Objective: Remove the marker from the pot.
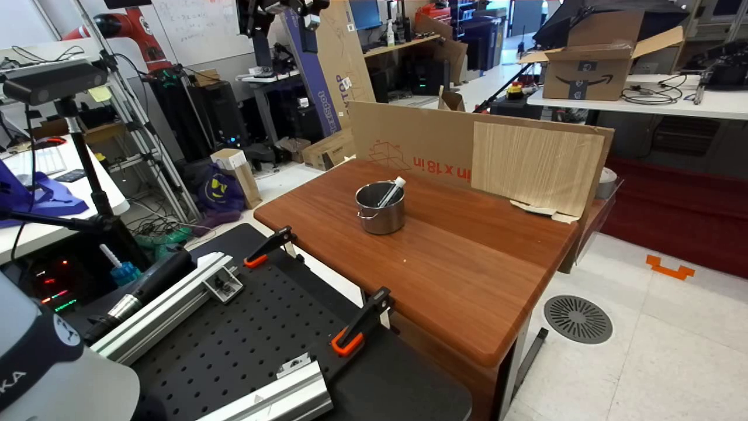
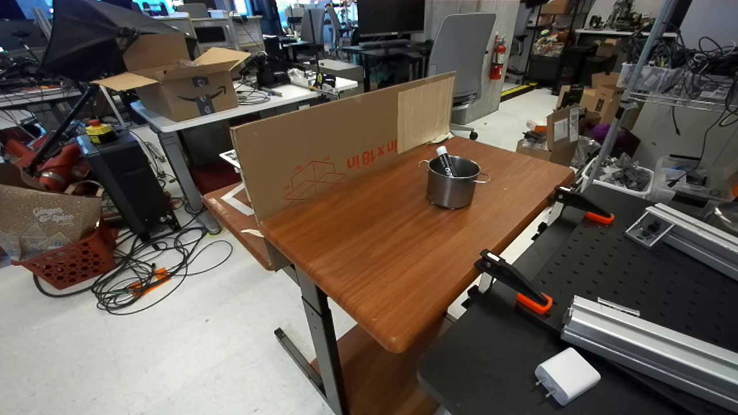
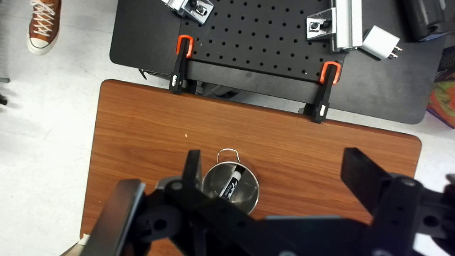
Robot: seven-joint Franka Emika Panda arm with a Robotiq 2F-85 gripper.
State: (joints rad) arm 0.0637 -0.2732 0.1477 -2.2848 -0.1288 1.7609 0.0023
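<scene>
"18 in" on cardboard (image 1: pixel 441 143), "KA" on arm (image 1: pixel 76 374)

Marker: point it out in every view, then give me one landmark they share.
In an exterior view: the marker is near picture centre, leaning in the pot, white end up.
In an exterior view: the marker is right of centre, upper half.
In the wrist view: the marker is at mid-width, lower half.
Shared landmark: the pot, visible in all three.

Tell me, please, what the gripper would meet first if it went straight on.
Probably the brown tabletop, beside the pot; depth is unclear, so the gripper might meet the black bench instead.
</scene>
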